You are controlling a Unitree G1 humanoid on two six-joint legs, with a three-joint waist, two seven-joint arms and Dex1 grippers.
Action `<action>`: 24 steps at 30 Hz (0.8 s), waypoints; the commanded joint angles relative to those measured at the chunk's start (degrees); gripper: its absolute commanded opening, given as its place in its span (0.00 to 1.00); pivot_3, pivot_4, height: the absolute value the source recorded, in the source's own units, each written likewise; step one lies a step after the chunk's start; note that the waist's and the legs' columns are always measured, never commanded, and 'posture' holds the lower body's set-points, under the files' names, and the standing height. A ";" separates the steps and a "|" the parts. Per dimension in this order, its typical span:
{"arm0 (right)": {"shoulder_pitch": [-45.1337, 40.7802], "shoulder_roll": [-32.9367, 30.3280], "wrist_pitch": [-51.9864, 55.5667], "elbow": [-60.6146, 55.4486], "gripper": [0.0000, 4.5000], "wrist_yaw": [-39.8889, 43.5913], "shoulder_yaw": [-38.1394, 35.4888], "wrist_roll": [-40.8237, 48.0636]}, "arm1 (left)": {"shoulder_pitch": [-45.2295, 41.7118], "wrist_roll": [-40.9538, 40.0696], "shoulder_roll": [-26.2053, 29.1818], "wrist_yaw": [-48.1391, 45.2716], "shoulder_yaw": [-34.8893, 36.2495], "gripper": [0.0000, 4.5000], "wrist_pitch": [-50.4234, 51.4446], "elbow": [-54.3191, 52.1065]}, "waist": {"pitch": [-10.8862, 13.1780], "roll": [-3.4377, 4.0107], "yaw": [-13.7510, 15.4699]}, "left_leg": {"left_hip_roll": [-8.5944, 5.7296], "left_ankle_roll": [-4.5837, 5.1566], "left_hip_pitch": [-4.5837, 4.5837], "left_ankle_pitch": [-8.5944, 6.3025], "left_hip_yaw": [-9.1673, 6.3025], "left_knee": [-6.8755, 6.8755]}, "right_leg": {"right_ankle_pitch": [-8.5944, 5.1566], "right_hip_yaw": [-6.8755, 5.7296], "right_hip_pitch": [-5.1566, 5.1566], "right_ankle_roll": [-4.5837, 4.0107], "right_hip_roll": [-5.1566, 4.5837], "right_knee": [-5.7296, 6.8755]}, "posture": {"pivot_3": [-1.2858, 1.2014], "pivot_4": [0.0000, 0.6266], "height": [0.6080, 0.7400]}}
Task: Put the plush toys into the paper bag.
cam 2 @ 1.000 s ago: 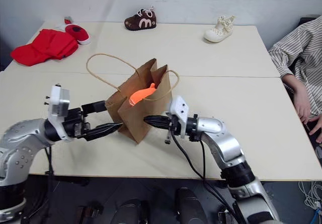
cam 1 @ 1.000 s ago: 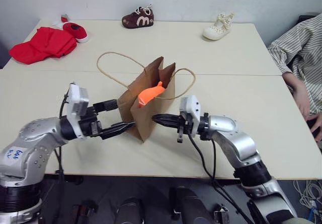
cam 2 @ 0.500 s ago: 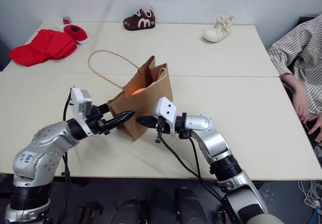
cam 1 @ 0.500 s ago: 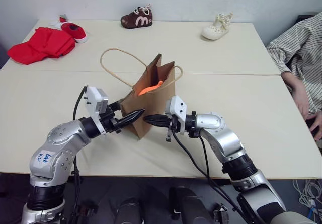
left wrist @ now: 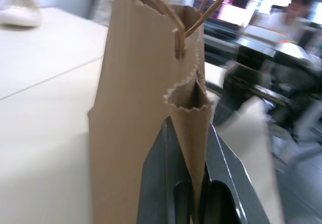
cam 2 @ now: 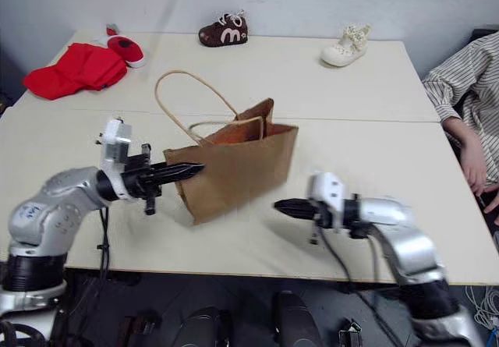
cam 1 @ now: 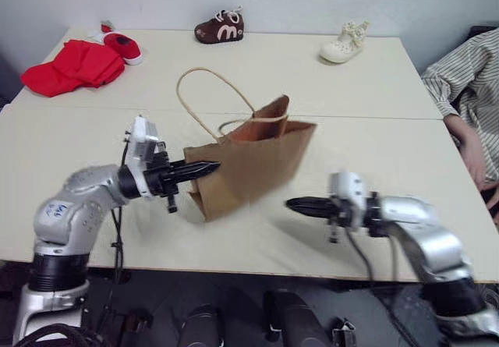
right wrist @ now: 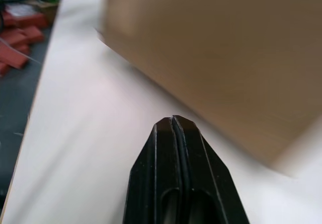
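Cream surface (cam 1: pixel 374 140): left claw (cam 1: pixel 209 168) pinches the paper bag (cam 1: pixel 257 164) at its edge; right claw (cam 1: pixel 295 204) clamped empty, just beside it.

Paper bag (cam 1: pixel 253 166): plain brown kraft, mouth open, tilted, on the pale surface.
Handles (cam 1: pixel 204 90): twisted cord loops, one arched high.
Plush toy (cam 2: pixel 234 134): orange glimpse inside the mouth, possibly the toy.

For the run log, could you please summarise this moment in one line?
left gripper: shut on paper bag edge | right gripper: shut, empty, clear of bag | orange plush toy: inside bag | bag: on table
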 commanded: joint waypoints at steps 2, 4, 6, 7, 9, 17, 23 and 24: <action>5.22 -5.77 -4.66 -1.62 0.00 3.58 -8.79 1.40 | -3.73 2.29 2.71 -14.65 -5.43 0.01 -3.73 6.11 | 0.00 0.00 -0.10 | -0.01 0.00 0.03 0.00 0.02 0.00 | 0.00 0.03 0.03 0.00 0.05 0.00 | 0.52 0.24 1.00; 7.28 -6.93 -5.24 -1.07 0.00 3.58 -11.97 2.07 | -5.78 5.35 2.74 -18.24 -7.36 0.01 -7.80 10.21 | 0.00 0.00 -0.12 | -0.04 -0.02 0.06 0.00 0.05 0.01 | 0.00 0.07 0.03 0.00 0.13 0.02 | 0.52 0.24 1.00; 9.42 -7.29 -6.18 -0.36 0.00 2.82 -15.13 2.13 | -8.46 10.09 2.17 -21.60 -9.65 0.01 -14.54 16.02 | 0.00 -0.01 -0.01 | -0.04 -0.03 0.05 0.00 0.05 0.03 | 0.00 0.09 0.03 0.00 0.16 0.02 | 0.52 0.24 1.00; 10.47 -6.99 -7.68 0.19 0.00 2.39 -16.37 1.50 | -9.90 11.84 1.43 -21.94 -10.20 0.01 -17.00 18.76 | 0.00 -0.01 0.03 | -0.05 -0.03 0.04 0.00 0.03 0.06 | 0.00 0.09 0.03 0.00 0.15 0.03 | 0.52 0.24 1.00; 11.82 -6.01 -9.72 0.54 0.00 1.65 -17.25 0.92 | -11.70 13.50 0.23 -22.35 -10.27 0.01 -20.30 22.21 | 0.00 -0.01 0.08 | -0.06 -0.03 0.04 0.00 0.04 0.08 | 0.01 0.10 0.03 0.02 0.14 0.02 | 0.52 0.24 1.00; 13.03 -3.42 -5.54 -1.86 0.13 -2.63 -17.55 5.10 | -11.61 14.12 3.67 -20.70 -7.73 0.21 -17.38 21.37 | 0.01 -0.01 -0.16 | 0.04 0.00 0.04 -0.01 0.06 0.09 | 0.03 0.16 0.02 0.06 0.11 0.08 | 0.52 0.24 1.00; 9.03 -6.52 -7.07 2.73 0.59 -0.05 -19.05 5.55 | -4.37 14.53 11.93 -17.45 -0.83 0.64 -16.97 19.79 | 0.02 0.01 -0.38 | 0.06 0.01 0.05 -0.01 0.07 0.08 | 0.03 0.16 0.01 0.05 0.09 0.09 | 0.52 0.24 1.00; 8.29 -7.15 -7.46 3.68 0.68 0.64 -19.14 5.47 | -2.54 14.81 12.74 -16.07 1.33 0.72 -18.58 19.72 | 0.02 0.01 -0.31 | 0.06 0.02 0.06 -0.02 0.07 0.08 | 0.03 0.15 0.01 0.05 0.07 0.09 | 0.52 0.24 1.00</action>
